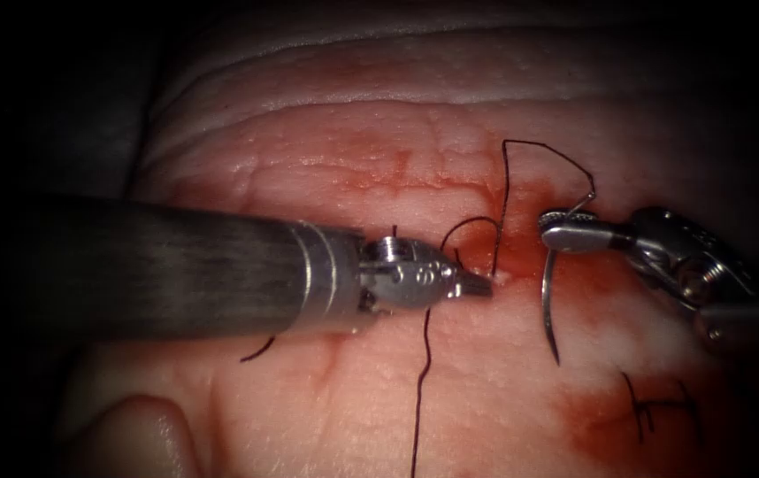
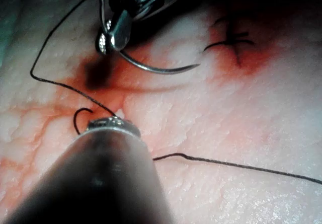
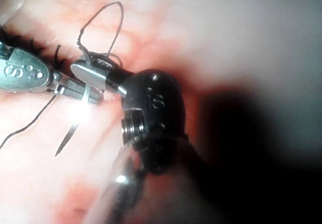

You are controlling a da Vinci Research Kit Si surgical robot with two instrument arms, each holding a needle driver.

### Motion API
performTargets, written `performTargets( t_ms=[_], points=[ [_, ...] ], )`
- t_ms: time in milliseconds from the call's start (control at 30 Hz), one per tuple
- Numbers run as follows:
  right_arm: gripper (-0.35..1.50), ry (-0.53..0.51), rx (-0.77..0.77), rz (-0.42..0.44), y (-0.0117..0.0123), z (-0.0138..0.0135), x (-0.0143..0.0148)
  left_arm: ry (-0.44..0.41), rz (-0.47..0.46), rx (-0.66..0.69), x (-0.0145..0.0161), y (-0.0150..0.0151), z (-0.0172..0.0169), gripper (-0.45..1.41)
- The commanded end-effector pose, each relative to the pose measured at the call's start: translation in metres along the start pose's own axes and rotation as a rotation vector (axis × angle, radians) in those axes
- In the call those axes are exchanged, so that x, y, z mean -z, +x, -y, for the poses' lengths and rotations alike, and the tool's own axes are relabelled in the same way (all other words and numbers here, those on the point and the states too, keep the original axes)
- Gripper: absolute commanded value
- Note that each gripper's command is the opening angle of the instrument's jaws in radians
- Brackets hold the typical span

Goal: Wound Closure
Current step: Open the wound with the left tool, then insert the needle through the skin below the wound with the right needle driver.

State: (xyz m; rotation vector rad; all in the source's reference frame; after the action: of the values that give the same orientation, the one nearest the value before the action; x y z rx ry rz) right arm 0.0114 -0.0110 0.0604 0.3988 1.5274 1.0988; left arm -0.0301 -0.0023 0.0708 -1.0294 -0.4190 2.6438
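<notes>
Right tool [image 1: 555, 232]: jaws clamped on the needle [image 1: 549, 305] near its thread end; the rest of the curve hangs down from the jaws, point lowest.
Left tool [image 1: 477, 288]: jaws together, tips at the cut [image 1: 496, 270] where the thread [image 1: 422, 381] meets the tissue [image 1: 379, 133]; whether they pinch thread or tissue cannot be told.
Needle: clear of the tissue along its whole visible curve, on the right side of the cut; in the left wrist view it arcs free above the surface [image 2: 156, 68].
Thread: runs from the needle's end up in a loop [image 1: 539, 150], down to the cut, then a long strand trails toward the near edge on the left side.
Cut: small, stained with red fluid [image 1: 539, 257], between the two tool tips.
Earlier stitch [image 1: 654, 403]: knotted, short ends standing, well right of and nearer than the cut.
Loose end [image 1: 257, 350]: short piece beside the left shaft.
Step, as judged: needle held out of the tissue with thread through the cut, so a pass looks complete and thread is being managed.
Next move calls for: keeping the needle point off the tissue and the loop free of the jaws.
</notes>
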Motion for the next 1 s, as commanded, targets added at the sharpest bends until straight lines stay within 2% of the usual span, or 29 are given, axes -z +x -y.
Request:
performTargets(
  t_ms=[33,300,433,633,767,900,1000],
  points=[
    [-0.35,0.003,0.016,0.003,-0.001,0.0002,-0.0008,-0.003,0.021,0.0,-0.0012,0.0001,0.0003,-0.45],
    [-0.35,0.001,0.093,0.002,-0.0011,0.0004,-0.0009,-0.033,0.118,0.001,-0.0032,-0.0009,0.0017,-0.45],
    [-0.35,0.009,0.166,-0.003,-0.0012,0.0005,-0.0012,-0.012,0.145,0.0,-0.0037,-0.0015,0.0031,-0.45],
    [-0.35,-0.001,0.267,-0.009,-0.0012,0.0001,-0.0019,-0.037,0.232,-0.016,-0.0046,-0.0023,0.0026,-0.45],
    [-0.35,-0.017,0.349,-0.023,-0.0008,-0.001,-0.0027,-0.145,0.279,-0.026,-0.005,-0.0029,0.0011,-0.45],
    [-0.35,-0.024,0.402,-0.03,-0.0011,-0.0017,-0.0032,-0.204,0.287,-0.029,-0.0043,-0.0031,0.0005,-0.45],
    [-0.35,-0.018,0.438,-0.036,-0.0016,-0.0019,-0.0037,-0.212,0.286,-0.016,-0.0038,-0.0029,0.0003,-0.15]
  ],
)
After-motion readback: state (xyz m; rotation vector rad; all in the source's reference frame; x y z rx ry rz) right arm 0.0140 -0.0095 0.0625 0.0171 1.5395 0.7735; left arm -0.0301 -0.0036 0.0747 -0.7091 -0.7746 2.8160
